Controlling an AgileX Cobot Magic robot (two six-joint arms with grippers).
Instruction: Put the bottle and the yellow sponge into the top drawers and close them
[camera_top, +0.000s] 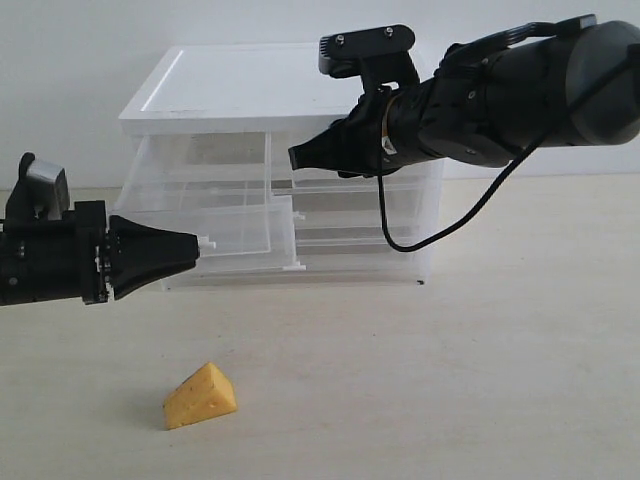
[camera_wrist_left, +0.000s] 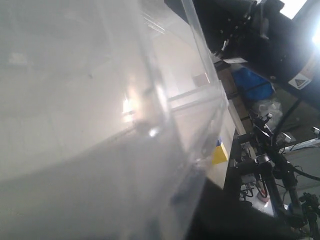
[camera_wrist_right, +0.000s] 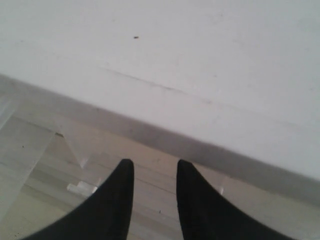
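my l gripper sits at the translucent white plastic drawer tab to work it, grip unclear; r gripper spread, empty.

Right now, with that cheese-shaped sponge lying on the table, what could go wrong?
The yellow sponge lies on the table, apart from both tools; it might get left out. The left tool points at the small drawer handles, and a push could slide the light-looking cabinet. The right tool, jaws apart and empty, hangs close to the cabinet's front and might bump it.
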